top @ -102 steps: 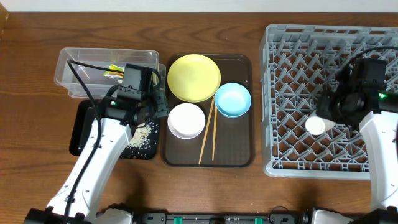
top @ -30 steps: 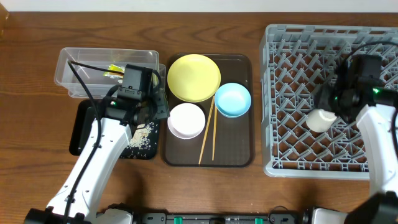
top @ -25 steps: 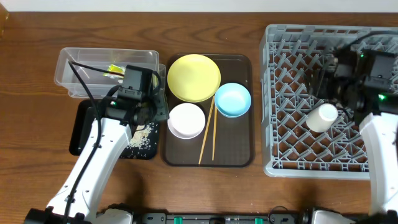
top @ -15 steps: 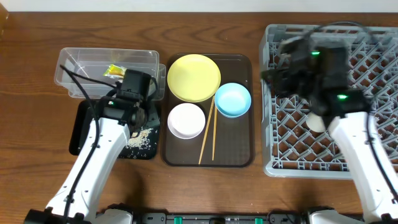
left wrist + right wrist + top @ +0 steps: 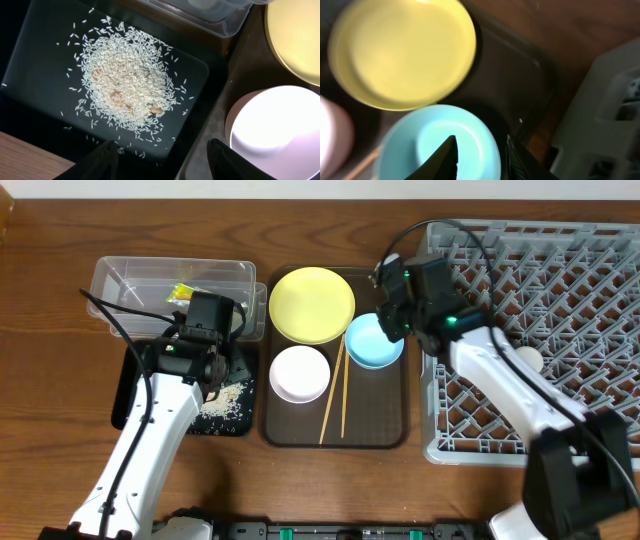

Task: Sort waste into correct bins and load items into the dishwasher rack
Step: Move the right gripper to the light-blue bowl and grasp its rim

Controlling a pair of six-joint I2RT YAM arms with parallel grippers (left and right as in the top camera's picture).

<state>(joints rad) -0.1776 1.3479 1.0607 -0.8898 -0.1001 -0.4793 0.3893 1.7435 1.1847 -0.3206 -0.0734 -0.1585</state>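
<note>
My right gripper (image 5: 388, 323) hangs over the light blue bowl (image 5: 372, 345) on the brown tray. In the right wrist view its jaws (image 5: 482, 150) stand open above the right rim of the bowl (image 5: 430, 145), not yet down around it. The pale cup (image 5: 527, 360) lies on its side in the grey rack (image 5: 560, 250). My left gripper (image 5: 213, 370) is open and empty over the black tray (image 5: 30, 75), near the rice heap (image 5: 125, 85). The green-and-yellow wrapper (image 5: 183, 292) lies in the clear tub (image 5: 120, 280).
The yellow plate (image 5: 311, 304), white bowl (image 5: 299, 373) and chopsticks (image 5: 332, 395) sit on the brown serving tray (image 5: 385, 435). The rack wall (image 5: 605, 100) rises close to the right of my right fingers. Bare wooden table lies in front.
My right arm has swung left out of the rack to the blue bowl, leaving the cup lying in the rack, and its jaws have widened. My left gripper has shifted slightly and opened a little.
</note>
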